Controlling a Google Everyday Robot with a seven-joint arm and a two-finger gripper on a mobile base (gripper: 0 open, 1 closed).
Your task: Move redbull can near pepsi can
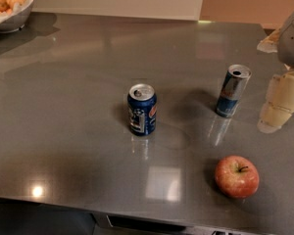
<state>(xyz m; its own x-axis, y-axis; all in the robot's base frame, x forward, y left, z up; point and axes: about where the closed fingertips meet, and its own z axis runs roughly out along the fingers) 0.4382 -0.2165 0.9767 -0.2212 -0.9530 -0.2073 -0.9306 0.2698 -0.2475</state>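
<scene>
The redbull can (232,91) is tall, slim, blue and silver, and stands upright on the grey counter (78,82) at the right. The pepsi can (142,109) is shorter, wider and dark blue, and stands upright near the middle, well to the left of the redbull can. My gripper (280,102) is at the right edge of the view, just right of the redbull can and apart from it. It holds nothing that I can see.
A red apple (236,176) lies at the front right, below the redbull can. A bowl of oranges (10,4) stands at the back left corner. The counter's front edge runs along the bottom.
</scene>
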